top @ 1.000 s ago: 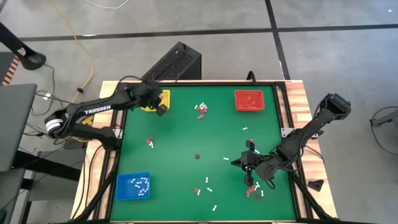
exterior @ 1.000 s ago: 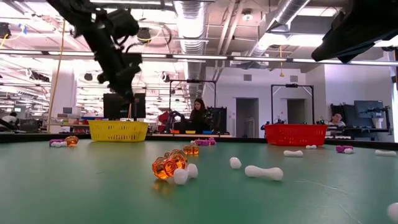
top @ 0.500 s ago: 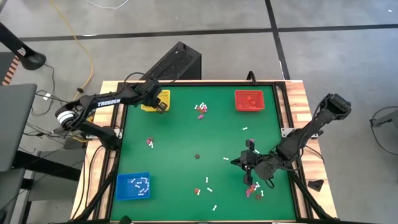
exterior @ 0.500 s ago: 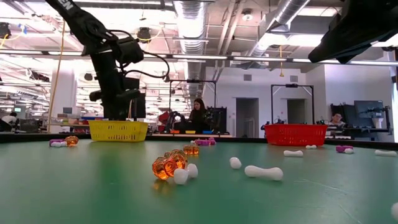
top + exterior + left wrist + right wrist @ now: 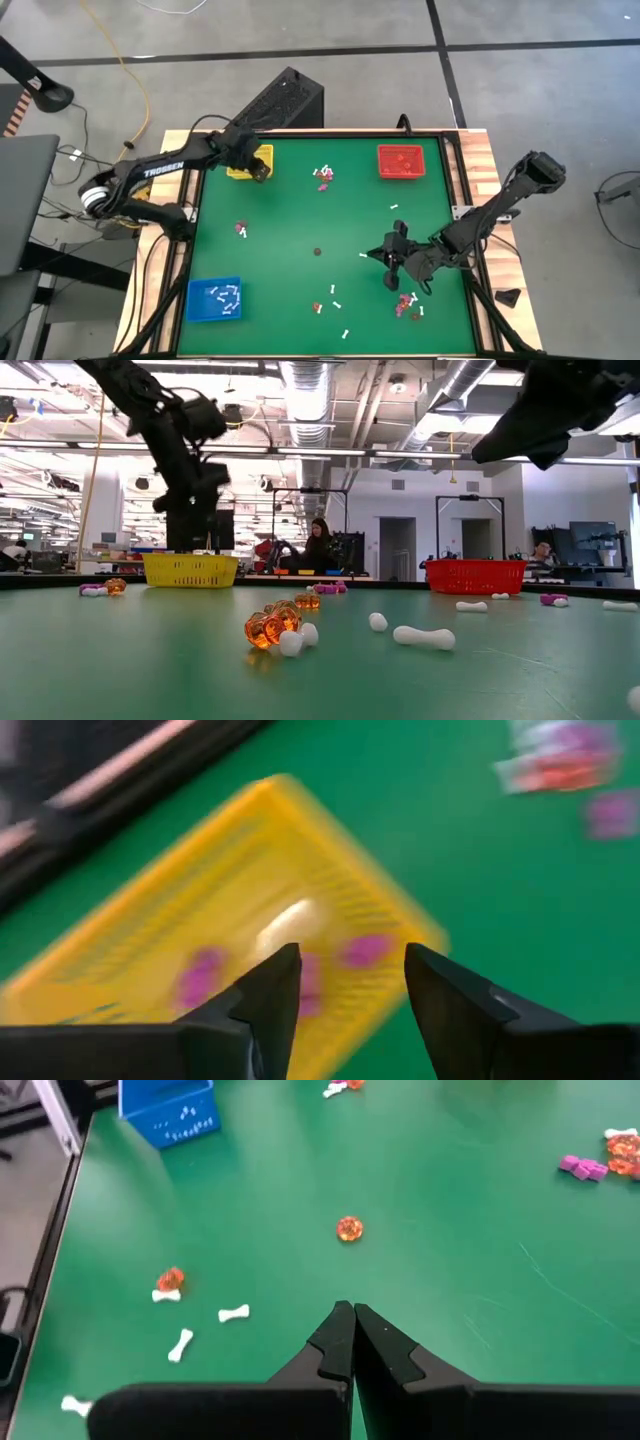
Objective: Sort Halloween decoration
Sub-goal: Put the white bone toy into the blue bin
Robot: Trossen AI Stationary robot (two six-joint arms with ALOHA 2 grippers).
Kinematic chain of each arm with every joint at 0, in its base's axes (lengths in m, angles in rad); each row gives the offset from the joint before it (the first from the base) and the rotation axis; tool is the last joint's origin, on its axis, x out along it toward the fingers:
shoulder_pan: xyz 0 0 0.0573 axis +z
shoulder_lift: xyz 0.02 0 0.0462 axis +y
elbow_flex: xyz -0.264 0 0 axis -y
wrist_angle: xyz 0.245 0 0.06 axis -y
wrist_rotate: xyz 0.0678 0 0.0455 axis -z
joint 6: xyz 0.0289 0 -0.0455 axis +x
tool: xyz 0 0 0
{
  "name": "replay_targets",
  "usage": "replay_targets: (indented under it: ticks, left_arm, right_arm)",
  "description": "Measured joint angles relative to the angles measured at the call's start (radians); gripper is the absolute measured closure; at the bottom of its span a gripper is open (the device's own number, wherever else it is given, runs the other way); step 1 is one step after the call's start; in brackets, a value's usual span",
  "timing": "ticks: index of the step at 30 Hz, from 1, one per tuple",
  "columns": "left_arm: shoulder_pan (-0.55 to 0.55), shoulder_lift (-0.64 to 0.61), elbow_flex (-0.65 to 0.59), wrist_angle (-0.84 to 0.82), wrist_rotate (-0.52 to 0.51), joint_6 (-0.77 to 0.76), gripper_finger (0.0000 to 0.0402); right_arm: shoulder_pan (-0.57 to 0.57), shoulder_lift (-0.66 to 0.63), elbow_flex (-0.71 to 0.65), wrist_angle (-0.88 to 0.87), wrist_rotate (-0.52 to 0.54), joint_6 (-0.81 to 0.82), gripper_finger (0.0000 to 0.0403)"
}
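The Halloween decoration lies scattered on the green table: white bones (image 5: 335, 292), orange pumpkins (image 5: 270, 628) and purple pieces (image 5: 323, 177). At the far left, my left gripper (image 5: 350, 955) hangs open above the yellow tray (image 5: 150, 920), with nothing between its fingers. Purple pieces (image 5: 365, 950) and a pale blurred piece (image 5: 290, 925) lie in that tray. Above the near right part of the table, my right gripper (image 5: 352, 1312) is shut and holds nothing. It points toward an orange pumpkin (image 5: 349, 1228) resting on the table.
A red tray (image 5: 401, 161) stands at the far right and a blue tray (image 5: 214, 300) holding white bones at the near left. Loose trinkets (image 5: 410, 305) cluster near my right gripper and at mid left (image 5: 241, 230). People sit in the room beyond the table.
My left gripper has sunk toward the yellow tray and turned at the wrist, staying over the tray. My right gripper has rolled a little at the wrist, staying shut above the table.
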Motion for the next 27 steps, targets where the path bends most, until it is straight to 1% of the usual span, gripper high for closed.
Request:
replay_targets:
  ticks: [3,5,6,8,10,11,13,15,16,18,20,22,27]
  left_arm:
    - [-0.125,-0.083,-0.055,0.082,0.032,-0.034,0.0233]
    - [-0.243,-0.146,-0.106,0.205,0.022,-0.059,0.0238]
    - [-0.314,-0.179,-0.136,0.283,0.022,-0.071,0.0241]
    - [-0.465,-0.226,-0.205,0.48,0.02,-0.071,0.0246]
    - [-0.614,-0.249,-0.284,0.677,-0.001,-0.056,0.0251]
    - [-0.687,-0.249,-0.321,0.776,-0.026,-0.042,0.0253]
    - [-0.818,-0.236,-0.391,0.967,-0.108,0.0,0.0256]
    - [-0.925,-0.192,-0.442,1.139,-0.193,0.063,0.0259]
    - [-0.966,-0.166,-0.461,1.199,-0.235,0.099,0.0259]
    - [-1.018,-0.112,-0.471,1.289,-0.301,0.18,0.026]
    - [-1.036,-0.072,-0.469,1.348,-0.322,0.225,0.026]
    - [-1.034,-0.013,-0.462,1.396,-0.315,0.222,0.026]
    - [-1.01,0.084,-0.437,1.41,-0.31,0.256,0.026]
  right_arm:
    - [-0.01,0.0,0.0,0.003,-0.001,0.04,0.0371]
    - [-0.013,0.0,0.0,-0.001,-0.025,0.059,0.0371]
    - [-0.013,0.0,0.0,-0.007,-0.072,0.08,0.0371]
    - [-0.008,-0.004,0.0,-0.036,-0.22,0.151,0.0371]
    - [0.013,-0.004,0.0,-0.07,-0.36,0.276,0.0371]
    - [0.027,-0.001,0.0,-0.095,-0.412,0.345,0.0371]
    - [0.059,0.0,0.001,-0.157,-0.505,0.487,0.0371]
    - [0.084,0.0,0.0,-0.212,-0.582,0.618,0.0371]
    - [0.093,0.0,0.0,-0.23,-0.621,0.668,0.0371]
    - [0.101,0.0,0.0,-0.241,-0.698,0.723,0.0371]
    - [0.096,0.0,0.005,-0.252,-0.747,0.745,0.0371]
    - [0.086,0.0,0.024,-0.298,-0.772,0.752,0.0373]
    - [0.071,0.0,0.053,-0.41,-0.789,0.72,0.0375]
